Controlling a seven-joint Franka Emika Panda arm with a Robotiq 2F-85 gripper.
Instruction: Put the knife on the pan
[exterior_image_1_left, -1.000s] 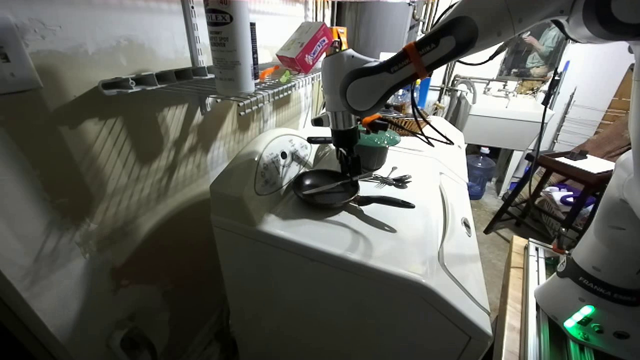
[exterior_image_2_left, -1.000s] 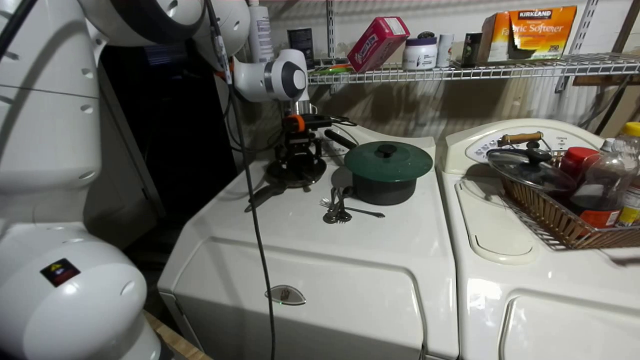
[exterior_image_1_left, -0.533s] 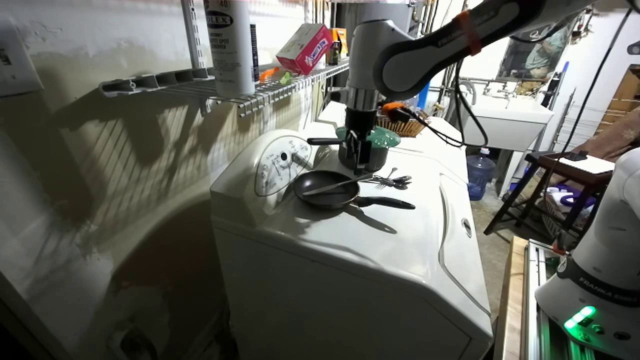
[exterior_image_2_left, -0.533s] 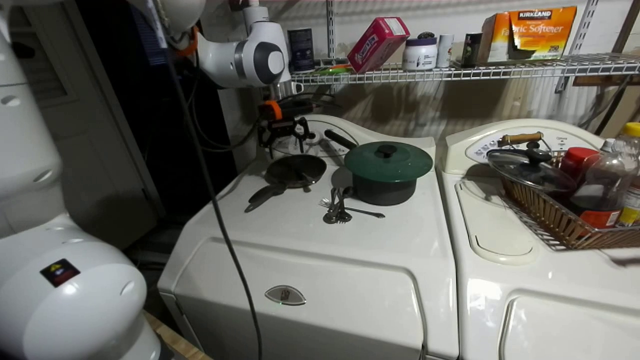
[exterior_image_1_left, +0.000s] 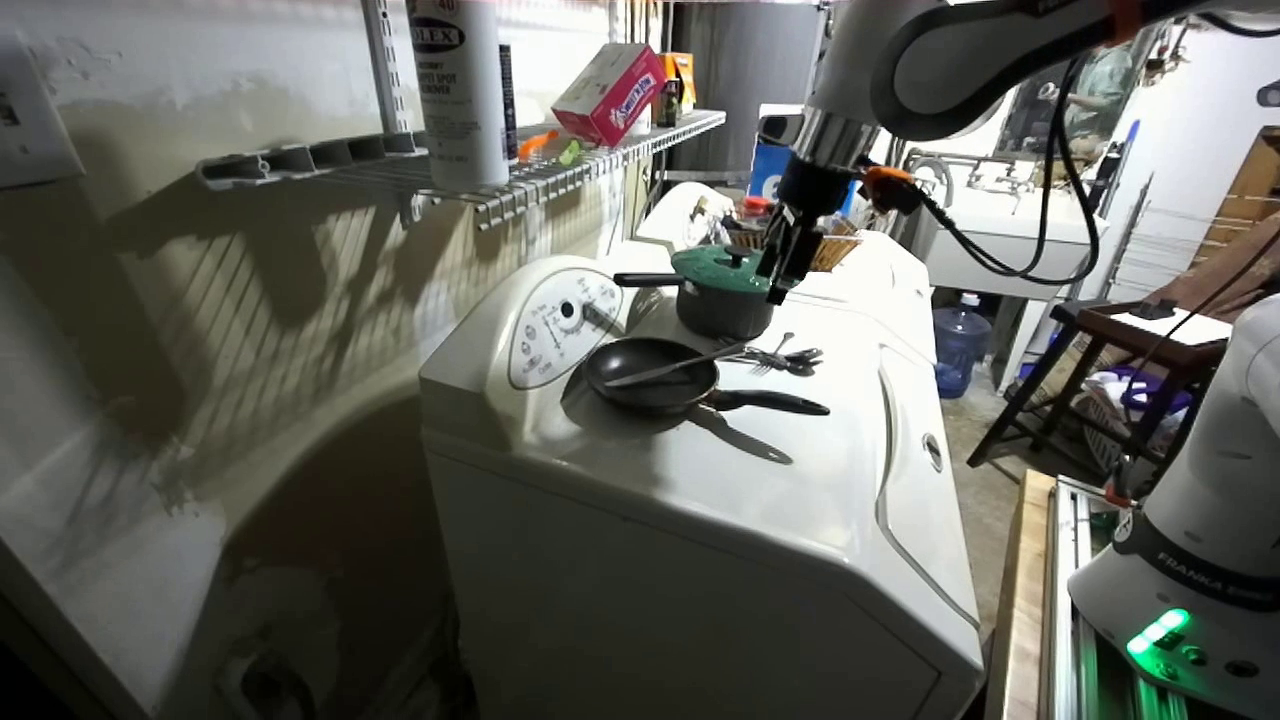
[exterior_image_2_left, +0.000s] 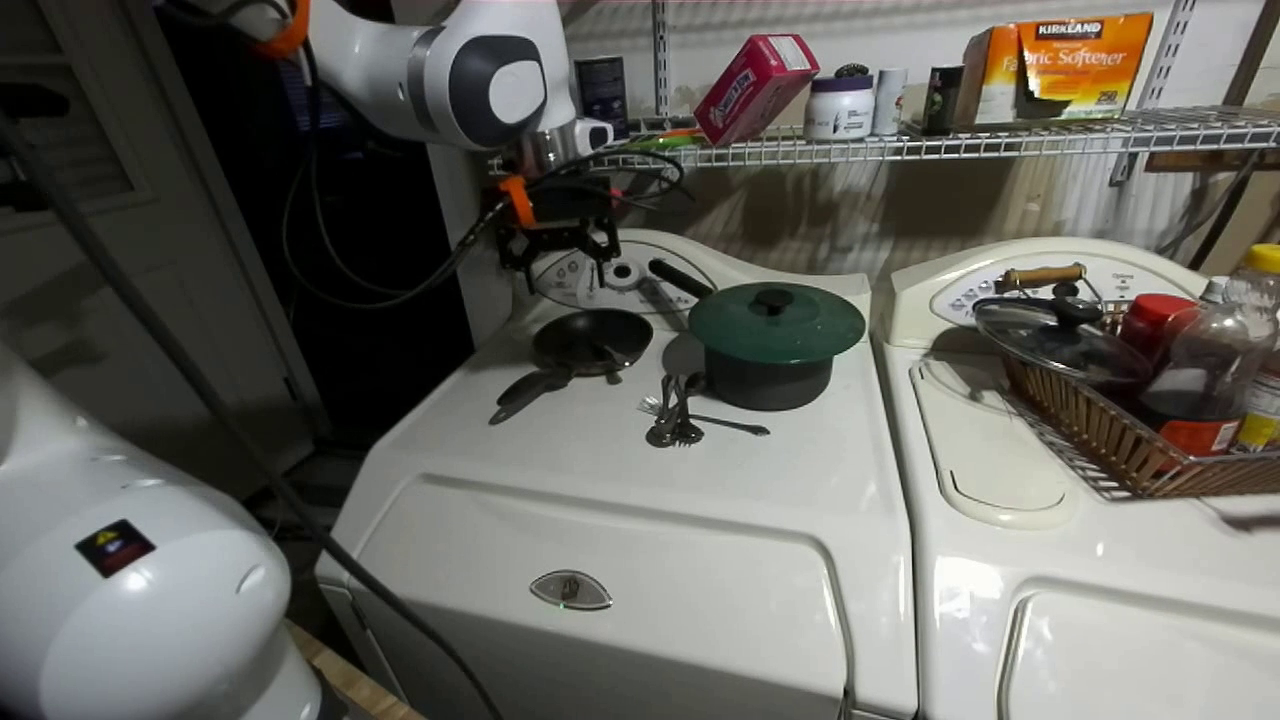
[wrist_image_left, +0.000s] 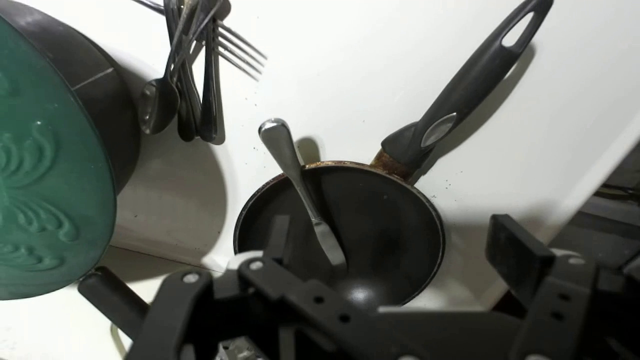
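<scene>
The knife (exterior_image_1_left: 668, 371) lies in the black pan (exterior_image_1_left: 640, 356), its blade on the pan's inside and its handle leaning over the rim near the pan handle. The wrist view shows the knife (wrist_image_left: 306, 197) in the pan (wrist_image_left: 385, 225) too, with the handle end sticking out past the rim. In an exterior view the pan (exterior_image_2_left: 575, 335) shows, the knife mostly hidden. My gripper (exterior_image_1_left: 778, 280) is raised above the appliance, apart from pan and knife. Its fingers are wide apart with nothing between them in an exterior view (exterior_image_2_left: 566, 272) and the wrist view (wrist_image_left: 392, 235).
A green-lidded pot (exterior_image_2_left: 770, 375) stands beside the pan. A pile of spoons and forks (exterior_image_2_left: 675, 425) lies in front of it. A wire shelf (exterior_image_2_left: 940, 147) with boxes and bottles hangs above. A basket (exterior_image_2_left: 1110, 430) stands on the neighbouring machine.
My gripper has risen from over the pan at the knife and moved back toward the robot's base. The knife and the pan have stayed in place.
</scene>
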